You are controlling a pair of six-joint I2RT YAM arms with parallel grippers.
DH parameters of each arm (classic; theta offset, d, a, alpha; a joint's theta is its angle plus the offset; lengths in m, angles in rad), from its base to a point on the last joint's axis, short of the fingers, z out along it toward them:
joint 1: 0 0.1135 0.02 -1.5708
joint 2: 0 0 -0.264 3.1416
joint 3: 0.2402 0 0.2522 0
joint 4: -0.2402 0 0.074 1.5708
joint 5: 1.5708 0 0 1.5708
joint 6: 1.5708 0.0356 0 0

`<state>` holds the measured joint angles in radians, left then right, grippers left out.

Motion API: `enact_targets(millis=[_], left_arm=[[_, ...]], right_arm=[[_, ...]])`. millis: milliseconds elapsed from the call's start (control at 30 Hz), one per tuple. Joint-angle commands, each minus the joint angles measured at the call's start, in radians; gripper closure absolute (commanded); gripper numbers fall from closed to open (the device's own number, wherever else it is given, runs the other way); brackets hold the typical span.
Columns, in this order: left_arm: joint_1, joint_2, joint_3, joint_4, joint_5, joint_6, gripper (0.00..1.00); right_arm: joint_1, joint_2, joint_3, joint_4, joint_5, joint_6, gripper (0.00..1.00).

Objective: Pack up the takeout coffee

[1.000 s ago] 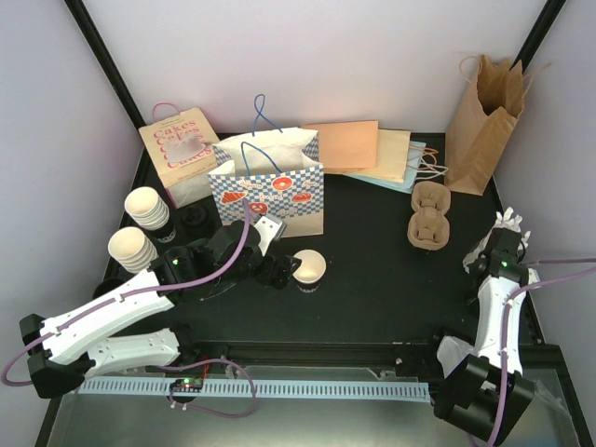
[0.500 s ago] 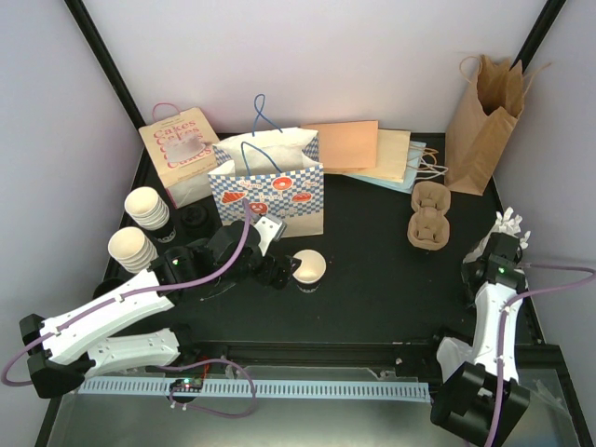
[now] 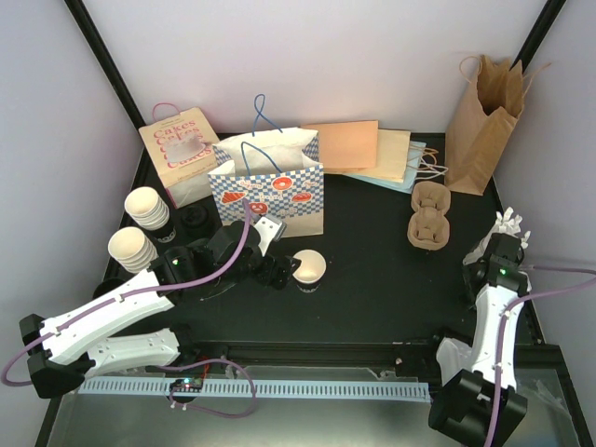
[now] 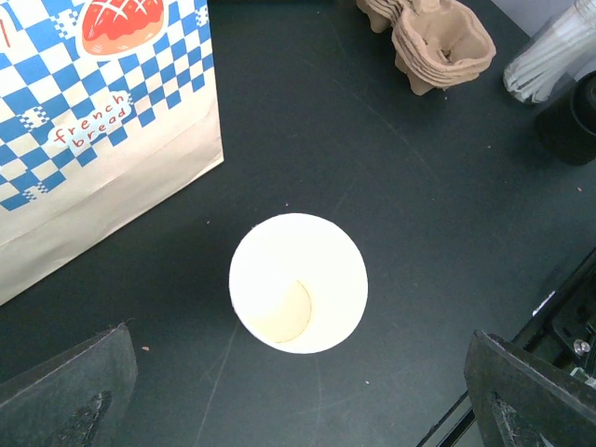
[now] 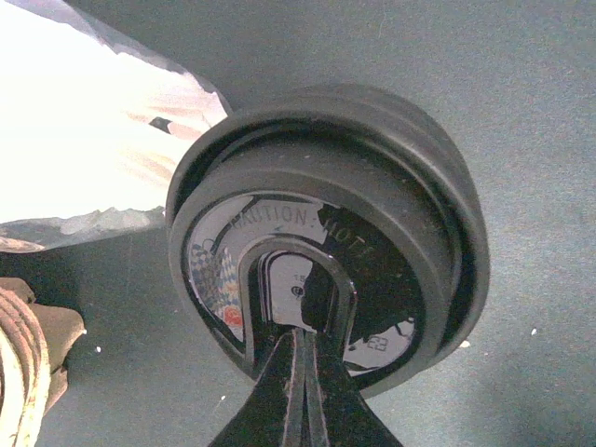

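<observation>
Overhead, finds a lone paper cup upright and open-mouthed on the black table, just right of the left gripper and in front of the checked bakery bag. Shows two cup stacks at far left, a pulp cup carrier well apart to the right, and the right gripper at the table's right edge beside a white wrapped bundle.

From the left wrist, looks straight down into the cup, empty and unlidded, with fingers spread wide to either side and touching nothing.

From the right wrist, shows fingers pressed together, nothing visible between them, poised over a black lid bearing a hot-drink caution. Cannot tell whether the tips touch it.

Points to the lidding step, with the cup set out and no lid yet taken. Calls next for parting the right fingers, taking the lid by its rim, carrying it across and seating it level on the cup.
</observation>
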<state>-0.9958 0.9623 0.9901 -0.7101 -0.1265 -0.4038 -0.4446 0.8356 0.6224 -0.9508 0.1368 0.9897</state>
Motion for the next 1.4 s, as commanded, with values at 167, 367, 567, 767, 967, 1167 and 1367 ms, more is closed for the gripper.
enact_targets(millis=[167, 367, 567, 767, 967, 1167, 1367], left_arm=[[0.006, -0.026, 0.012, -0.032, 0.008, -0.035, 0.01], [0.006, -0.067, 0.004, -0.035, -0.009, -0.036, 0.01], [0.006, -0.064, 0.017, -0.049, -0.016, -0.026, 0.01], [0.006, -0.063, 0.024, -0.048, -0.015, -0.032, 0.01], [0.006, -0.065, 0.024, -0.045, -0.015, -0.033, 0.01], [0.006, -0.06, 0.031, -0.048, -0.01, -0.021, 0.01], [0.006, -0.054, 0.034, -0.054, -0.012, -0.023, 0.01]], right_arm=[[-0.003, -0.052, 0.068, -0.051, 0.103, -0.013, 0.99], [-0.003, -0.06, 0.111, -0.065, 0.162, -0.026, 0.99], [-0.002, -0.066, 0.119, -0.057, 0.187, -0.039, 0.99], [-0.003, -0.065, 0.134, -0.042, 0.216, -0.053, 0.99], [-0.005, -0.039, 0.153, -0.039, 0.226, -0.059, 0.99], [-0.005, -0.043, 0.133, -0.02, 0.234, -0.062, 0.99], [-0.005, -0.037, 0.116, -0.006, 0.235, -0.061, 0.99]])
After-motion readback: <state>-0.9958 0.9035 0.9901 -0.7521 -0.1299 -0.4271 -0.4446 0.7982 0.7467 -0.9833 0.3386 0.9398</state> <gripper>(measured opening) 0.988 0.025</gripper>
